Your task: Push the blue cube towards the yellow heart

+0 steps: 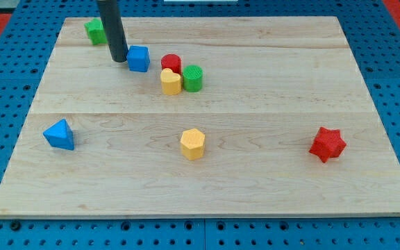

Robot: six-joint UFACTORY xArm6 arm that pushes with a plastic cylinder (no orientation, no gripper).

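Toward the far left of the wooden board [269,83], my tip [119,60] rested on the surface just left of the blue cube [139,58], touching it or very nearly so; the exact contact could not be made out. As a bare rod it clasped nothing and only stood against the cube's left side. Right of the cube and a little nearer sat a tight cluster: a red cylinder [171,63] at the far side, a green cylinder [192,78] to its right, and the yellow heart [171,81] at the near left of the group, pressed against both. Behind the rod, near the far left corner, a green block [94,30] was partly hidden. Nearer, a blue triangular block [60,135] lay at the left, a yellow hexagonal block [193,144] near the middle, and a red star [327,144] well apart at the right.
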